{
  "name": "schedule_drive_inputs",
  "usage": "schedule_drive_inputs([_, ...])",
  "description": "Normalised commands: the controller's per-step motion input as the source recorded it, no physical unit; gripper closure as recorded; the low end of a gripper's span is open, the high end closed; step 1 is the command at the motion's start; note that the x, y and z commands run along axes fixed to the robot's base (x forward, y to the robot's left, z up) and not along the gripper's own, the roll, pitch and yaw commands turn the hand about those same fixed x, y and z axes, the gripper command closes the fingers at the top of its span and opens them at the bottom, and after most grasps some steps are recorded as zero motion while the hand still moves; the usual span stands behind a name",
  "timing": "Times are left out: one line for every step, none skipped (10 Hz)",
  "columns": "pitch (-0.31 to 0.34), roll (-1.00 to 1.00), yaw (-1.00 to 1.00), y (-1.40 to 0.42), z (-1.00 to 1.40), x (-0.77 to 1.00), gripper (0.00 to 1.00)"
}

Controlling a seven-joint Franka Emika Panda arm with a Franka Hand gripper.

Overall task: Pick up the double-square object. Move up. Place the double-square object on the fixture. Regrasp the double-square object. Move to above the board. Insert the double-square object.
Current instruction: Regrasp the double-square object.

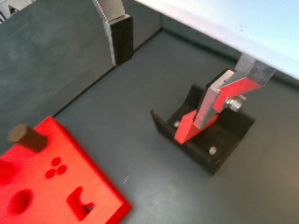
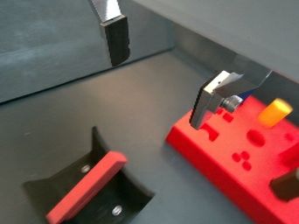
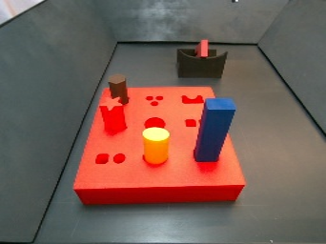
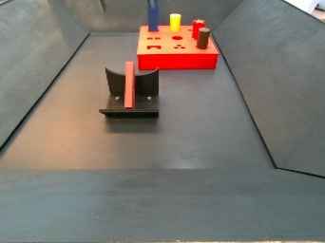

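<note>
1. My gripper (image 1: 176, 57) shows clearly only in both wrist views (image 2: 163, 66): its two silver fingers (image 1: 121, 35) stand well apart with nothing between them, so I read it as wide and empty. It sits above the dark floor, clear of every piece.
2. The side views show just a bit of the gripper at the top edge.
3. Double-square object (image 4: 129, 85) rests in the notch of the fixture (image 4: 146, 95), leaning upright in it; also seen in a side view (image 3: 204, 48), with the fixture (image 3: 201, 65) at the far end.
4. In a wrist view the same slab (image 2: 87, 185) lies along the fixture (image 2: 70, 188).
5. The board (image 3: 128, 167) lies well apart from the fixture and carries a blue block (image 3: 214, 129), a yellow cylinder (image 3: 155, 145), a red notch-topped peg (image 3: 112, 118) and a dark brownish peg (image 3: 118, 89).
</note>
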Motion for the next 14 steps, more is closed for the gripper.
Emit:
schedule_drive_inputs([0.004,1.00,0.02,-0.02,0.00,-0.04,0.00])
schedule_drive_inputs([-0.006,1.00,0.02,-0.02,0.01,-0.03,0.00])
schedule_drive_inputs([-0.010,1.00,0.02,-0.02,0.00,-0.03,0.00])
schedule_drive_inputs([-0.013,1.00,0.02,-0.02,0.00,-0.03,0.00])
schedule_drive_inputs([-0.012,1.00,0.02,-0.02,0.00,-0.03,0.00])
schedule_drive_inputs([-0.011,1.00,0.02,-0.02,0.01,-0.02,0.00])
schedule_drive_inputs([-0.007,1.00,0.02,-0.02,0.01,-0.01,0.00])
schedule_drive_inputs([-0.002,1.00,0.03,-0.02,0.00,0.01,0.00])
schedule_drive_inputs([0.007,1.00,0.03,-0.02,-0.01,0.02,0.00])
schedule_drive_inputs([0.016,1.00,0.03,-0.02,-0.01,0.03,0.00])
schedule_drive_inputs([0.032,1.00,0.03,-0.03,-0.01,0.05,0.00])
schedule_drive_inputs([0.046,1.00,0.04,-0.03,-0.02,0.06,0.00])
schedule_drive_inputs([0.067,1.00,0.05,-0.03,-0.01,0.07,0.00])
schedule_drive_inputs([0.104,1.00,0.06,-0.04,-0.01,0.09,0.00])
